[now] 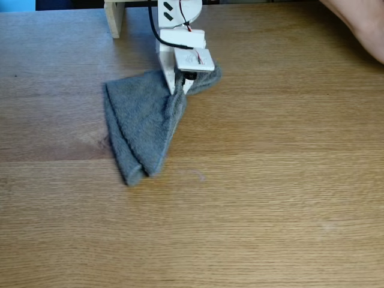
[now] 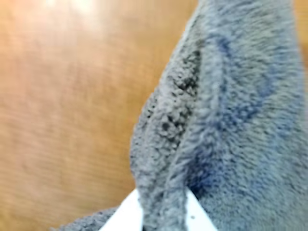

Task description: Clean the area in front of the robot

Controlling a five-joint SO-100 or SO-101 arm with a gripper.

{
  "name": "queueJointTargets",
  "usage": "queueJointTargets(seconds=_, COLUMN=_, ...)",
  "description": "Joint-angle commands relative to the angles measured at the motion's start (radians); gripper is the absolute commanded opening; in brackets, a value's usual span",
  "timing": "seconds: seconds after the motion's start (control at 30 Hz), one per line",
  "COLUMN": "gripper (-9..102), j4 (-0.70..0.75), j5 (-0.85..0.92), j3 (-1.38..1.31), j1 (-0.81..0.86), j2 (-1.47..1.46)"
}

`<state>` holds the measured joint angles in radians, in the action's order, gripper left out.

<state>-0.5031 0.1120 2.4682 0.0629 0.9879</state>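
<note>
The robot (image 1: pixel 180 36), a white arm with black wires, reaches down at the top middle of the fixed view. Its gripper (image 1: pixel 179 90) is shut on the upper corner of a grey terry towel (image 1: pixel 141 129), which trails down and left across the wood-grain tabletop (image 1: pixel 270 180). In the wrist view the two white fingertips (image 2: pixel 126 216) pinch a ridge of the grey towel (image 2: pixel 231 120) between them, with the blurred brown tabletop (image 2: pixel 62 110) to the left.
A pale wooden post (image 1: pixel 114 18) stands at the back left of the arm. A person's hand (image 1: pixel 360 27) rests at the top right corner. A faint pale speck (image 1: pixel 201 176) lies on the planks right of the towel's tip.
</note>
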Motion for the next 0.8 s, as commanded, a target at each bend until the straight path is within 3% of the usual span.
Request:
queueJointTargets(seconds=0.0, gripper=0, j4=-0.038, j5=-0.029, j3=-0.141, j1=0.025, j2=0.006)
queueJointTargets(seconds=0.2, gripper=0, j4=0.16, j5=-0.048, j3=-0.436, j1=0.112, j2=-0.109)
queueJointTargets(seconds=0.37, gripper=0, j4=0.459, j5=-0.026, j3=-0.598, j1=0.183, j2=-0.167)
queueJointTargets(seconds=0.57, gripper=0, j4=0.879, j5=-0.04, j3=-0.561, j1=0.186, j2=-0.063)
queueJointTargets(seconds=0.77, gripper=0, j4=1.075, j5=-0.074, j3=-0.377, j1=0.092, j2=0.129)
